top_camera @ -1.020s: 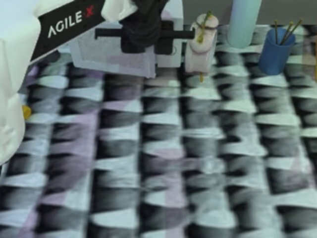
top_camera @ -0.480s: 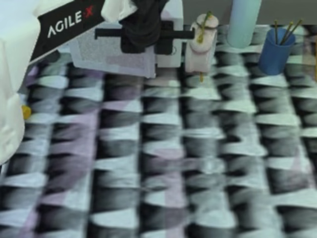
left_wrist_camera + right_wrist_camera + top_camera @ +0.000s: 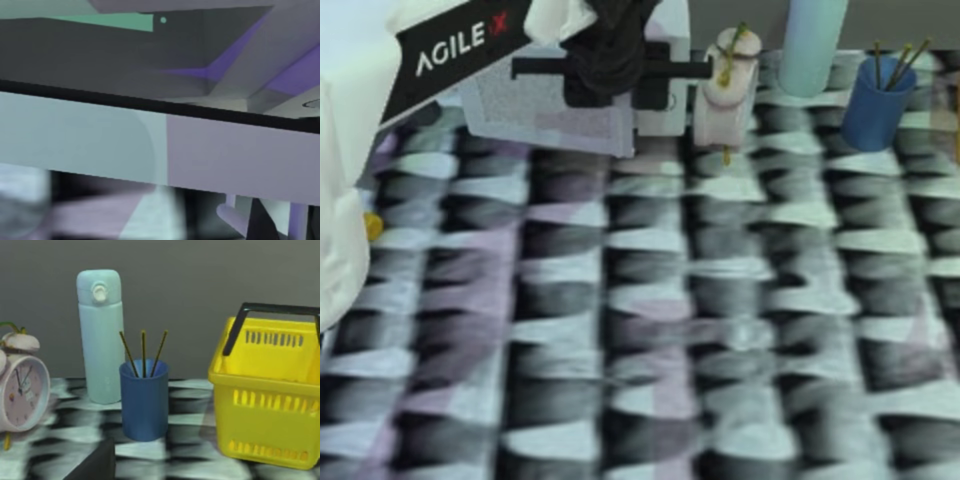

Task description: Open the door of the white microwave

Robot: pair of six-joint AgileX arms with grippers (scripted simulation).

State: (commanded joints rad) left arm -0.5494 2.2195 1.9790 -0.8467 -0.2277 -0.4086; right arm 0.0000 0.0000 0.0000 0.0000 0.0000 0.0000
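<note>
The white microwave stands at the back of the table, left of centre. Its door, a white frame round a grey mesh window, faces the front, and the knob strip is on its right. My left arm reaches in from the left, and my left gripper hangs over the microwave's top front edge, above the door. The left wrist view is pressed close to a pale band of the microwave with a dark space above it. My right arm is out of the top view; a dark part of my right gripper shows in its wrist view.
An alarm clock stands just right of the microwave. Farther right are a tall pale bottle and a blue cup holding sticks. A yellow basket with a black handle sits at the far right. The table has a black-and-white patterned cloth.
</note>
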